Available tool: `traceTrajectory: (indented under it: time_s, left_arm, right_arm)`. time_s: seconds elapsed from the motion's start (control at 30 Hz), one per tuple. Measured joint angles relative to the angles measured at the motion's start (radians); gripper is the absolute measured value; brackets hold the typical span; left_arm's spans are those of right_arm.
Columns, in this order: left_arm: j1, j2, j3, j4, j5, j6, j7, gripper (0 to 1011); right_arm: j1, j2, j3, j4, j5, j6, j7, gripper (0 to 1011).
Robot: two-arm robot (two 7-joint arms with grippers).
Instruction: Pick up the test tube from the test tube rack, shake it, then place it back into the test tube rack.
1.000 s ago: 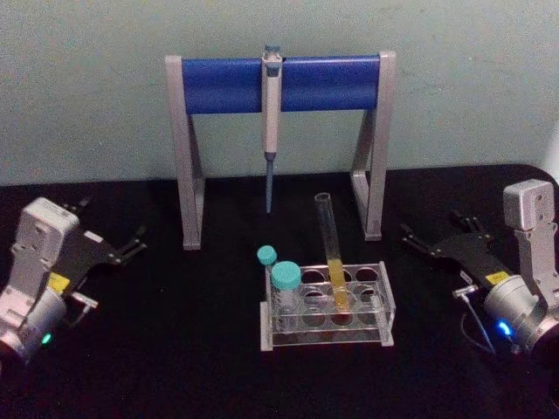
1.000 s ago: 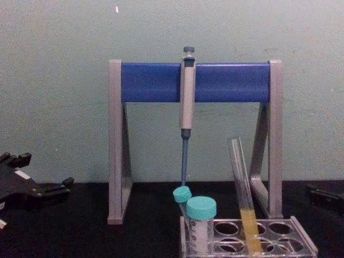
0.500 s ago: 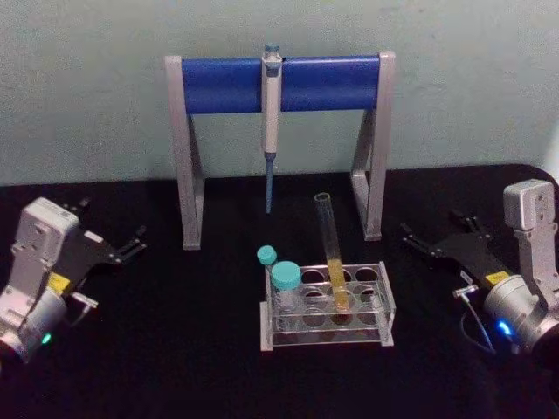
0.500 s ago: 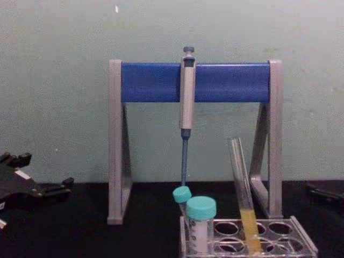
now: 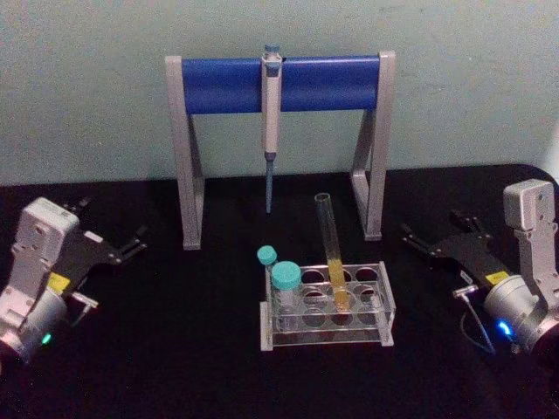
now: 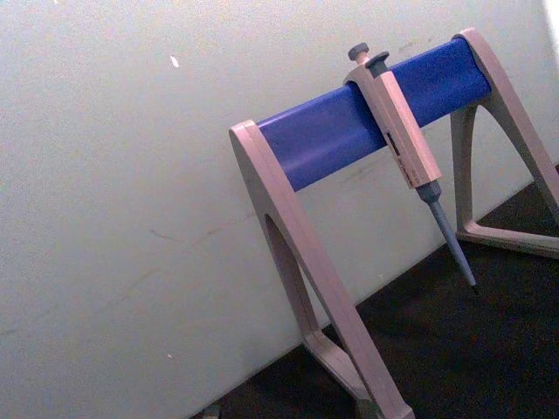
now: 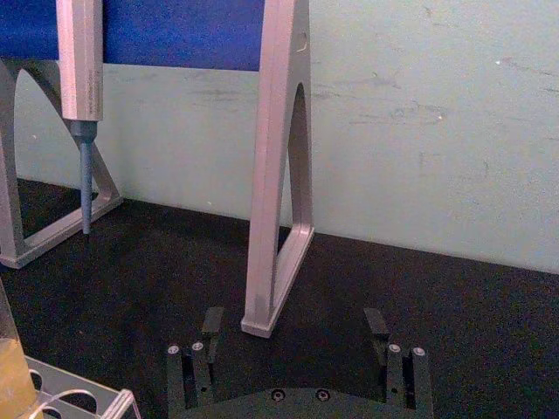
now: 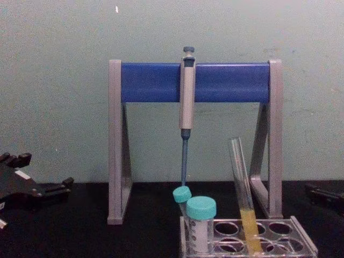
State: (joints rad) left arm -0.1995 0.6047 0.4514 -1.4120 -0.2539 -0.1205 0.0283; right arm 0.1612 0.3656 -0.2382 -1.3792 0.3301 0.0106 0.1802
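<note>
Nothing has moved since the earlier frames. The right gripper (image 5: 417,240) sits spread wide and empty at the table's right, the left gripper (image 5: 133,243) likewise open and idle at the left. Between them the test tube (image 5: 332,253) leans in the test tube rack (image 5: 325,307), untouched; picking, shaking and returning all remain.

1. The tube (image 5: 331,249) is clear glass with yellow liquid low down.
2. The rack (image 5: 325,307) is translucent grey.
3. Two vials (image 5: 284,292) have teal caps.
4. The stand (image 5: 278,131) has grey legs and a blue crossbar.
5. The pipette (image 5: 271,113) is grey with a blue tip.
6. The surface (image 5: 175,349) is black; the wall (image 5: 87,87) is pale green.
7. Both grippers, left (image 5: 131,244) and right (image 5: 417,243), are black on silver-grey wrists.
</note>
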Motion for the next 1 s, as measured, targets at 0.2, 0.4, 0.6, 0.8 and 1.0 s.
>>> traceTrajectory:
  time_s: [0.2, 0.4, 0.6, 0.8, 1.0]
  left_arm:
    - [0.0, 0.0, 0.0, 0.0, 0.0, 0.0, 0.0, 1001]
    - [0.0, 0.0, 0.0, 0.0, 0.0, 0.0, 0.0, 1001]
    - [0.0, 0.0, 0.0, 0.0, 0.0, 0.0, 0.0, 1001]
    - [0.0, 0.0, 0.0, 0.0, 0.0, 0.0, 0.0, 1001]
    - [0.0, 0.0, 0.0, 0.0, 0.0, 0.0, 0.0, 1001]
  right_arm:
    - [0.0, 0.0, 0.0, 0.0, 0.0, 0.0, 0.0, 1000]
    - [0.0, 0.0, 0.0, 0.0, 0.0, 0.0, 0.0, 1000]
    - [0.0, 0.0, 0.0, 0.0, 0.0, 0.0, 0.0, 1000]
    - [0.0, 0.0, 0.0, 0.0, 0.0, 0.0, 0.0, 1000]
    - [0.0, 0.0, 0.0, 0.0, 0.0, 0.0, 0.0, 1000]
